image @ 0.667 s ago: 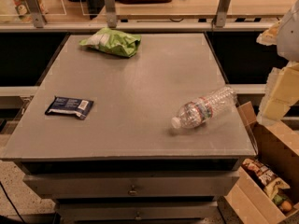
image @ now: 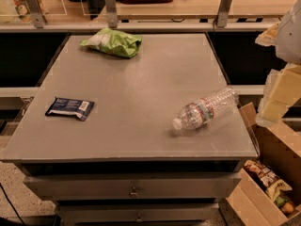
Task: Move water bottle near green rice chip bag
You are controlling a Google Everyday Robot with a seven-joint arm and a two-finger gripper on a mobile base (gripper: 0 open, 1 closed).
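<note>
A grey table (image: 141, 102) fills the view, seen from above and in front. The water bottle (image: 205, 109) lies on its side near the table's front right corner, white cap pointing toward the front edge and base toward the right edge. The green rice chip bag (image: 113, 42) lies at the table's back edge, left of centre, well apart from the bottle. A flat dark blue packet (image: 70, 108) lies near the table's left edge.

The gripper (image: 276, 100) hangs just off the table's right edge as blurred pale blocks, partly cut off by the frame. It holds nothing visible, and I cannot tell whether it is open or closed.

An open cardboard box (image: 275, 149) of snacks sits beside the table's front right corner, also cut off.
</note>
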